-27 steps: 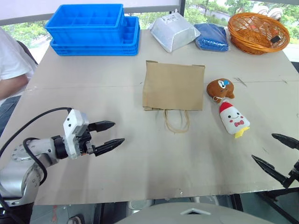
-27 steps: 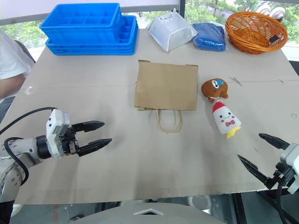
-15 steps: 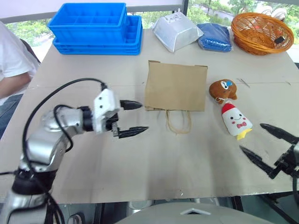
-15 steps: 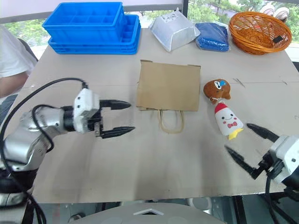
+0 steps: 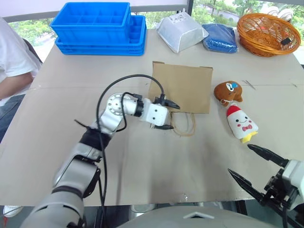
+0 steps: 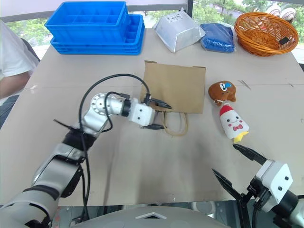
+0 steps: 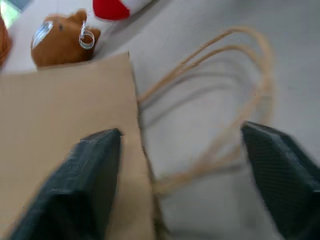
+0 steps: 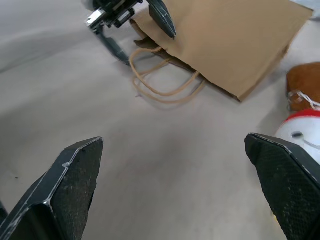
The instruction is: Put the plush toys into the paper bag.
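Paper bag (image 5: 182, 87) lies flat mid-table, brown toy (image 5: 227, 90) and white toy (image 5: 241, 122) just right of it. Left gripper (image 5: 168, 116) spread open at the bag's handle corner, holding nothing. Right gripper (image 5: 254, 165) wide open, empty.

The 2 head views look forward and down over the table (image 5: 142, 161) from almost 1 spot. The left wrist view sits very close over the paper bag (image 7: 65, 130) edge and its handles (image 7: 225, 100). The right wrist view, low and farther back, shares that bag.
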